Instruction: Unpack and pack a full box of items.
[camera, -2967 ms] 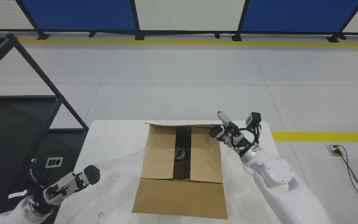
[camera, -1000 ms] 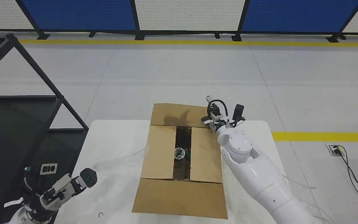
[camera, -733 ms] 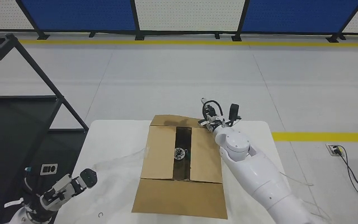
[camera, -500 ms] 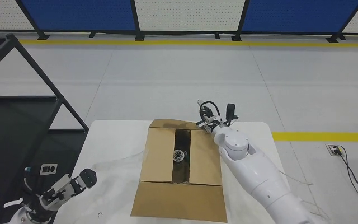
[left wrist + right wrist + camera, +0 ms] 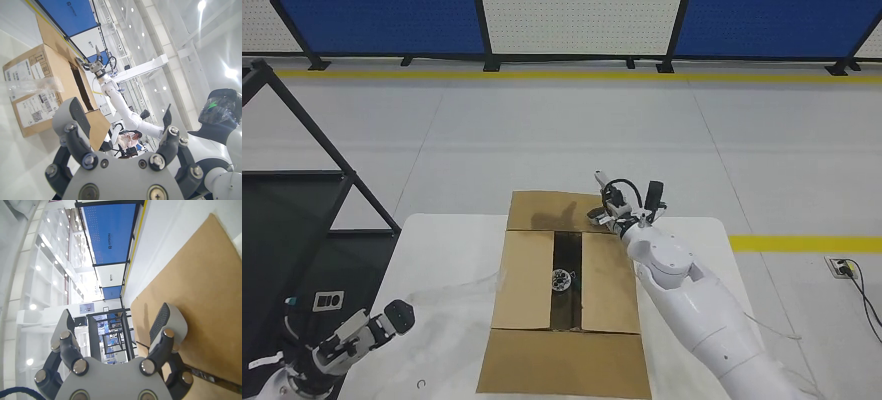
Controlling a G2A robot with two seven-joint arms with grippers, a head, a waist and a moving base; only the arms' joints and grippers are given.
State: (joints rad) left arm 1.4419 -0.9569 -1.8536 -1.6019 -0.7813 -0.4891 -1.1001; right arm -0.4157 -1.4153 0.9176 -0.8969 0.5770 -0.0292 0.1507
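Top: box [image 5: 542,290] mid-table [image 5: 442,260], far flap [image 5: 547,208] folded out, right gripper [image 5: 600,200] at its right corner. Looks like the flap-opening step. Side flaps [image 5: 610,285] cover most of the opening and an item [image 5: 561,279] shows through the slot, so spread those next.
Left wrist: left gripper [image 5: 122,113] wide, empty, well off the box; plastic bag [image 5: 37,84] against the box's side.
Right wrist: spread wide, one finger [image 5: 170,321] on the far flap, gripping nothing.

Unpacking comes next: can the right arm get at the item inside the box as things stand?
Probably not yet: two side flaps lie over the box, leaving a narrow slot above the item. The right gripper, fingers open, looks wider than that slot.
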